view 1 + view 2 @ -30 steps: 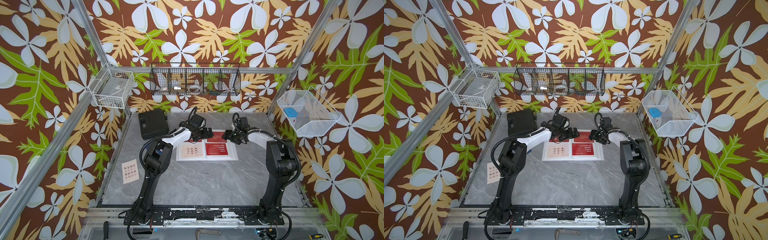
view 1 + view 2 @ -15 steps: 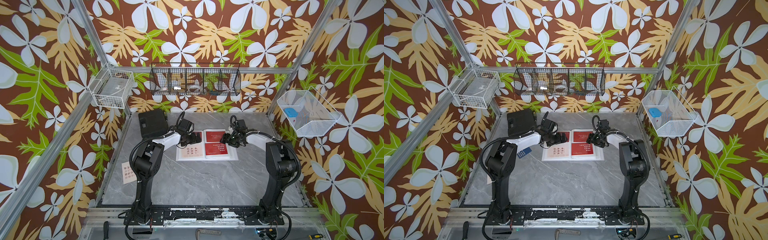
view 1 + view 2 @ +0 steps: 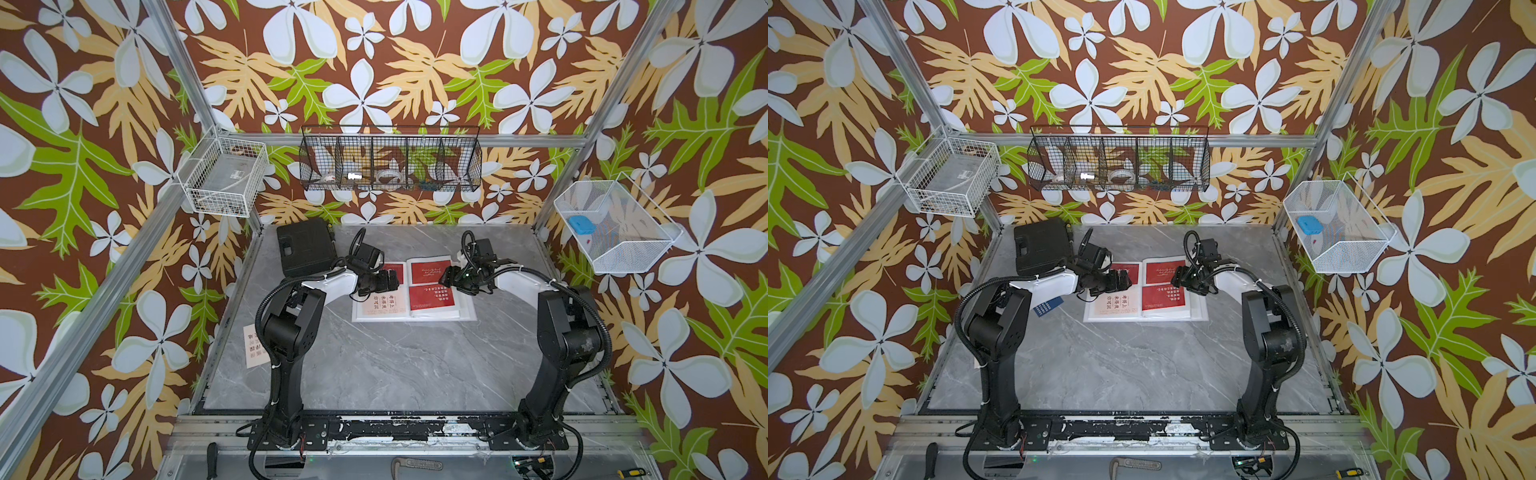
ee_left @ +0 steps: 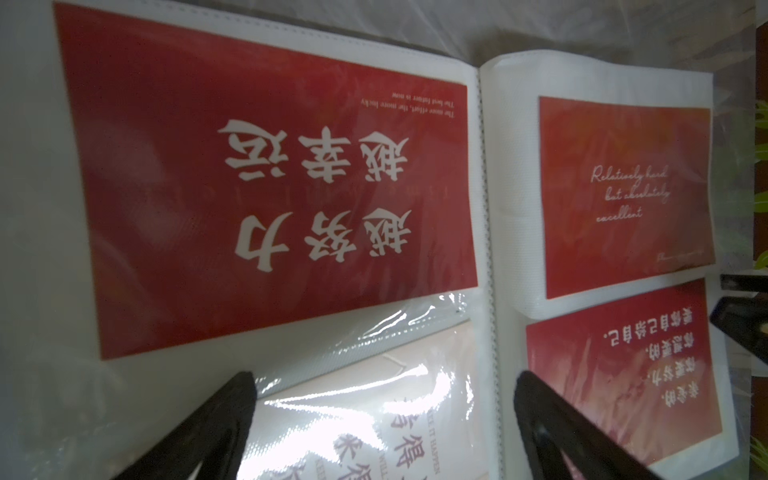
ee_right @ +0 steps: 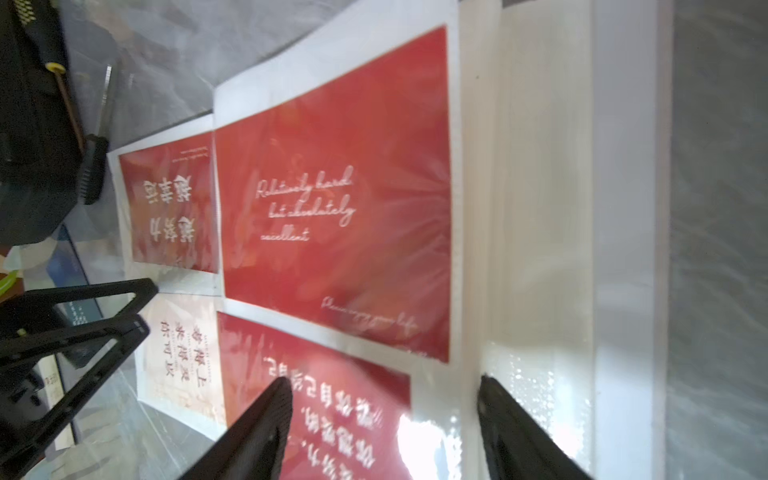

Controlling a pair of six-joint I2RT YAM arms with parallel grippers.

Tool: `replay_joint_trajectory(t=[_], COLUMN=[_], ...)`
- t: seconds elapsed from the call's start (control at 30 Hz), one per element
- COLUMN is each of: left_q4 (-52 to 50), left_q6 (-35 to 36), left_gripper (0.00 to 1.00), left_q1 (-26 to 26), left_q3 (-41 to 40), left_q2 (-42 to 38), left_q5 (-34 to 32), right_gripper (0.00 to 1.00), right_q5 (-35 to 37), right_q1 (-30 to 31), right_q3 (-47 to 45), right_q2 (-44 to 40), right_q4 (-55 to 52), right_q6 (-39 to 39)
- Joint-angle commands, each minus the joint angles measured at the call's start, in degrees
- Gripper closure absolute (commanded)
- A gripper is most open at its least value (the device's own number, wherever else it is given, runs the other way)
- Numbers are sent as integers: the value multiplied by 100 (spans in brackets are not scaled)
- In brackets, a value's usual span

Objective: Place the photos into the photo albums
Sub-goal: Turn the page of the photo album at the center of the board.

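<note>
Open photo album (image 3: 415,318), four photos sleeved, both grippers poised above it.

The left gripper (image 3: 392,280) hangs over the album's left page, its fingers (image 4: 224,415) spread wide with nothing between them. The right gripper (image 3: 446,277) hangs over the right page, also spread and empty. On the left page a red Chinese-lettered card (image 4: 270,187) sits above a cream card (image 4: 374,428). On the right page a red script card (image 4: 623,195) sits above another red card (image 4: 623,382). A navy card (image 3: 1047,307) lies left of the album, and a loose cream card (image 3: 251,345) lies farther left.
</note>
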Motion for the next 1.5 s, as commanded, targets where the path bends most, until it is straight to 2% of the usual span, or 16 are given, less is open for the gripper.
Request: replay_joint_trajectory(t=[0.0, 0.23, 0.37, 0.47, 0.6, 0.67, 0.77, 0.87, 1.0, 1.07, 1.13, 1.23, 1.33, 1.47], left_q4=[-32, 129, 175, 180, 259, 324, 394, 468, 732, 735, 638, 292, 132, -5], left_q6=[-55, -110, -119, -128, -198, -262, -360, -487, -727, -728, -650, -483, -455, -243], left_gripper=[1, 1, 1, 1, 2, 1, 1, 1, 1, 1, 1, 0, 0, 0], left_q1=[47, 102, 120, 137, 194, 250, 422, 669, 1023, 1124, 1148, 1181, 1292, 1396], left_q3=[-78, -169, -186, -169, -208, -264, -405, -709, -1204, -1311, -1297, -1153, -1119, -970], left_q2=[-14, -35, -98, -171, -434, -649, -1011, -1364, -1728, -1821, -1852, -1929, -2213, -2293], left_q5=[75, 212, 243, 231, 184, 92, -117, -266, -209, -239, -346, -836, -1450, -1297], right_gripper=[29, 32, 38, 46, 69, 75, 79, 74, 62, 48, 39, 34, 31, 28], right_q5=[-608, -1045, -1204, -1185, -1170, -1063, -697, -359, -342, -438, -457, -550, -770, -849], right_q1=[11, 16, 8, 21, 115, 266, 509, 820, 1410, 1679, 1913, 2062, 2070, 2091], right_q3=[-52, -110, -145, -93, 245, 522, 1050, 1659, 2391, 2879, 3268, 3940, 4203, 4405], right_q2=[35, 193, 129, 21, 42, 119, 249, 423, 808, 1129, 1451, 1950, 2100, 2100], right_q4=[393, 662, 932, 922, 592, 288, -266, -684, -775, -877, -899, -1068, -819, -775], right_q6=[262, 354, 404, 367, 307, 221, 283, 402, 705, 832, 843, 797, 817, 666])
